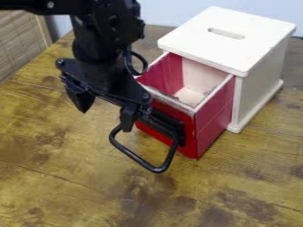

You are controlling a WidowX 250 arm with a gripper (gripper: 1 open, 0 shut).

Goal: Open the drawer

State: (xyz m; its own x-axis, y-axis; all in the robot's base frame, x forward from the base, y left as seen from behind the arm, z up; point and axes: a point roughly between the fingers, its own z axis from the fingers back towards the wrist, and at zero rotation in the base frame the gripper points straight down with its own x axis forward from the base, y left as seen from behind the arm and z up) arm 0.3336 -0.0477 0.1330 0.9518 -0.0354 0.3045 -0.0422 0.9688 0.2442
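Red drawer pulled out from cream wooden box, black robot hand with fingers wide apart, near black loop handle.

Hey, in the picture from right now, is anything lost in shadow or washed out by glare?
Camera view: the gripper is so dark its joints blend together; the white box top looks bright, nearly textureless, though its slot stays readable.

Free passage through the black loop handle; pincer beside its upper end.
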